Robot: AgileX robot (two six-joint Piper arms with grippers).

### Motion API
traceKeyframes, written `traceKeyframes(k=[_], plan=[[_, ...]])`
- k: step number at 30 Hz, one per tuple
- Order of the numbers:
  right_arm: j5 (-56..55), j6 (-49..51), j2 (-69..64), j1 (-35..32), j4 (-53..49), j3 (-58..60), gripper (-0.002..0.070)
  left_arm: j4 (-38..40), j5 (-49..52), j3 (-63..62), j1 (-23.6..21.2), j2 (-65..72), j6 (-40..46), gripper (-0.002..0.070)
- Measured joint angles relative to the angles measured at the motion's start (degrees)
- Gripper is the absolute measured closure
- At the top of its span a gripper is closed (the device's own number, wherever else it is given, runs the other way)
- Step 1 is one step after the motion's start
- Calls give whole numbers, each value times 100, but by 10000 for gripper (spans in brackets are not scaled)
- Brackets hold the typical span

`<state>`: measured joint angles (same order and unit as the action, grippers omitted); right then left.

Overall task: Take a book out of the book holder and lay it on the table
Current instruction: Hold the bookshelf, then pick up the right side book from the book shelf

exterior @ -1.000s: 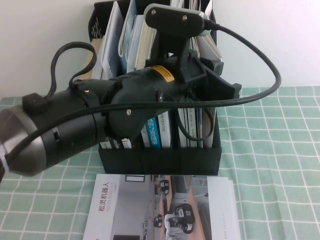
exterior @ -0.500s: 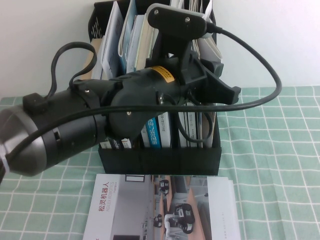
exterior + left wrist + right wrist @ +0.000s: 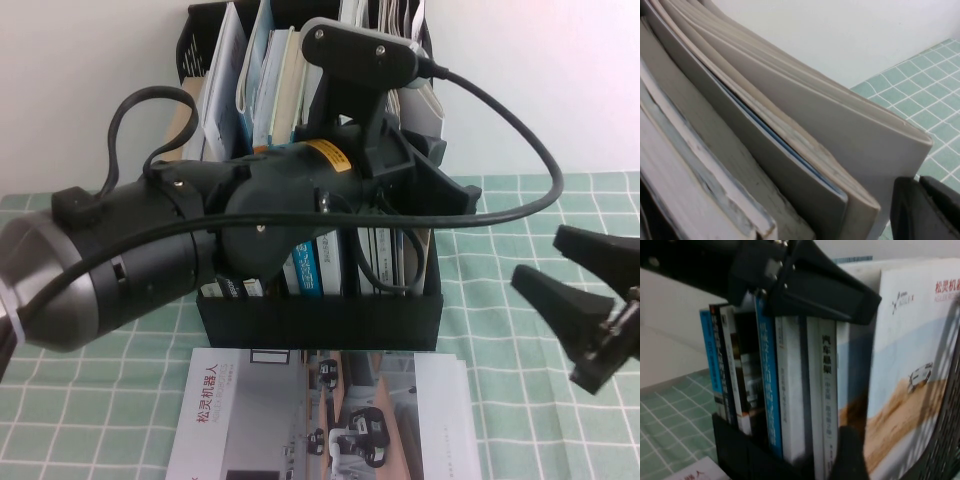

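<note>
The left gripper [image 3: 425, 195] reaches into the holder [image 3: 320, 318] at 12 o'clock; I cannot tell its grip. The right gripper [image 3: 560, 265] hangs spread wide at 3 o'clock, empty.

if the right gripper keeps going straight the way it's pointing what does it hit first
Probably the book holder or the books in its right end: the open right gripper points across at them. The left gripper sits over those books. Depth is unclear, so it may pass in front.

The book [image 3: 232, 420] is thin and white, with a red Chinese title near its left edge, a tan vertical stripe and a small robot picture. It lies flat, cover up, on the pale green gridded table [image 3: 100, 400], just in front of the black book holder [image 3: 320, 322], which stands upright, full of books.
</note>
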<state>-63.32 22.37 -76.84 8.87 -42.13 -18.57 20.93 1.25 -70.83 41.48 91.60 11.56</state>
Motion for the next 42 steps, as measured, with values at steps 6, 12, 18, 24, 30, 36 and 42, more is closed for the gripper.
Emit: traceKeyframes(k=[6,12,18,24,30,36,42], plan=[[-130,-511,-1346,146,100,-496,171,0,12,0,0,0,0,677],[-140,-1100,-1734,576,517,-963,169,0,12,0,0,13,0,678],[-188,-1663,-1914,1106,1435,-1378,171,0,12,0,0,13,0,677],[-201,-2014,-2235,1315,1695,-1852,266,0,12,0,0,13,0,677],[-131,-2114,-2581,1315,1817,-2115,308,0,-50,0,0,13,0,677],[-118,-2162,-3005,1315,1891,-2355,319,0,-125,0,0,13,0,677],[-90,-2176,-3172,1328,1935,-2504,449,2,-125,0,0,13,0,677]])
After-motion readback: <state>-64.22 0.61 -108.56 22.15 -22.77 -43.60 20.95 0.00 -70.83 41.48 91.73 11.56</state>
